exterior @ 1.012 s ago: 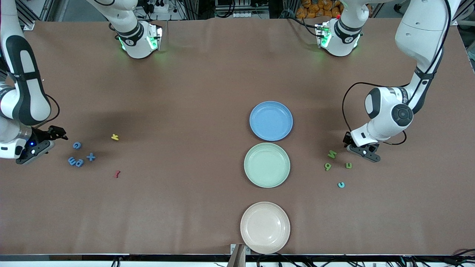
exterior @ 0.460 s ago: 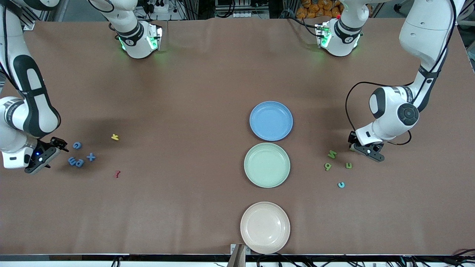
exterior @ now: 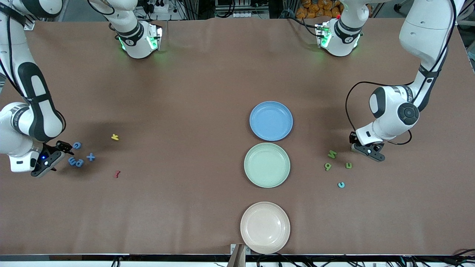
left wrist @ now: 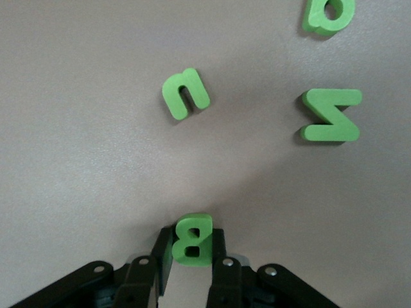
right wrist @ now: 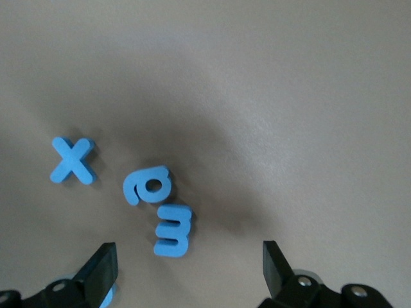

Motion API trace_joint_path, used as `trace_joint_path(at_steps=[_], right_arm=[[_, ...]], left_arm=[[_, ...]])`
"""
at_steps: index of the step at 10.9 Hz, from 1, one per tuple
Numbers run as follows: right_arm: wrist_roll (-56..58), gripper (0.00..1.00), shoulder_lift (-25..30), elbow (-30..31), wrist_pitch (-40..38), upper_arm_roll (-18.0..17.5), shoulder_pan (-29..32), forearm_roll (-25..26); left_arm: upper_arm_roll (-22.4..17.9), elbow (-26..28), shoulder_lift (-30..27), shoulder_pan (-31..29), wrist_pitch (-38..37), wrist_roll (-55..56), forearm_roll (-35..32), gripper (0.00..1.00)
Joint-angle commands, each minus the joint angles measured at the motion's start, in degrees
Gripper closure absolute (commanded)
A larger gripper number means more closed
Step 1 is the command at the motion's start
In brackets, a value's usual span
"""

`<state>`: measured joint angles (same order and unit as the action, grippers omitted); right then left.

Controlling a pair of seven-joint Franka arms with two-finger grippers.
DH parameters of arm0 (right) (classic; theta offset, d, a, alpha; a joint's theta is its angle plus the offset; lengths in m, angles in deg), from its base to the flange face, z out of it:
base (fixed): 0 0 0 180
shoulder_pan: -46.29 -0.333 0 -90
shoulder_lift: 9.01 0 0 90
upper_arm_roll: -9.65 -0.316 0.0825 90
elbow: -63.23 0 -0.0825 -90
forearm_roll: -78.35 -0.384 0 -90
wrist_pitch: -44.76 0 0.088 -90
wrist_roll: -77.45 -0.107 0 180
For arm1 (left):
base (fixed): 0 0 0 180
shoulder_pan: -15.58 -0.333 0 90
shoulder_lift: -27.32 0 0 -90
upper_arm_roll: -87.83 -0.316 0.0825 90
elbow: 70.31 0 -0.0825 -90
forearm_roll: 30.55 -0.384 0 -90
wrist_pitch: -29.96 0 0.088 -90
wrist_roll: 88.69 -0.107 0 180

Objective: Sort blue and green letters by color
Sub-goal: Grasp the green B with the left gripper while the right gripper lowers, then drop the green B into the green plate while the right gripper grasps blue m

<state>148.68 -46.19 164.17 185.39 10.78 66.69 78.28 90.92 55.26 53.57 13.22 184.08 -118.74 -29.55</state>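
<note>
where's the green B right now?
The green B is pinched in the left hand, low at the table toward the left arm's end, beside the green M, n and 9.

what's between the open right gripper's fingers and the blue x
The blue a and blue E lie between the right gripper and the blue X, on bare table; the right wrist view shows it.

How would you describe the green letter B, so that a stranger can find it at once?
Look toward the left arm's end of the table, beside the green plate. There the left claw is shut on the green B; the green n, M and 9 lie free.
</note>
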Motion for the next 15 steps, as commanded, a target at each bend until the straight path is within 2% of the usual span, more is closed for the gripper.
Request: trace_joint_path(at_steps=[1,2,3,5,6,9,15], right_arm=[[0.8,0.0,-1.3,-1.5,-0.2,-0.3,-0.8,-1.9],[0.8,0.0,-1.8,-1.5,-0.2,-0.2,-0.9,-2.7],[0.7,0.0,-2.0,-1.5,-0.1,-0.2,-0.9,-2.9],[0.7,0.0,-2.3,-1.5,-0.1,-0.2,-0.9,-3.2],[0.7,0.0,-2.4,-1.5,0.1,-0.2,-0.8,-3.2],[0.7,0.0,-2.9,-1.5,0.2,-0.2,-0.4,-3.3],[0.7,0.0,-3.6,-1.4,0.9,-0.2,-0.3,-3.3]], left_arm=[[-0.2,1.3,-1.9,3.7,0.0,7.9,-0.9,1.0],[-0.3,0.6,-3.6,5.6,-2.2,11.3,-0.9,1.0],[-0.4,-2.2,-4.6,7.0,-6.7,14.8,-0.9,1.0],[-0.4,-8.6,-4.7,9.8,-13.1,21.1,-0.9,1.0],[-0.4,-10.9,-3.9,11.6,-13.6,25.4,-0.9,1.0],[-0.4,-18.2,0.4,17.6,-13.7,36.5,-0.9,1.0],[-6.7,-31.2,10.7,32.8,-16.0,54.4,-0.7,1.0]])
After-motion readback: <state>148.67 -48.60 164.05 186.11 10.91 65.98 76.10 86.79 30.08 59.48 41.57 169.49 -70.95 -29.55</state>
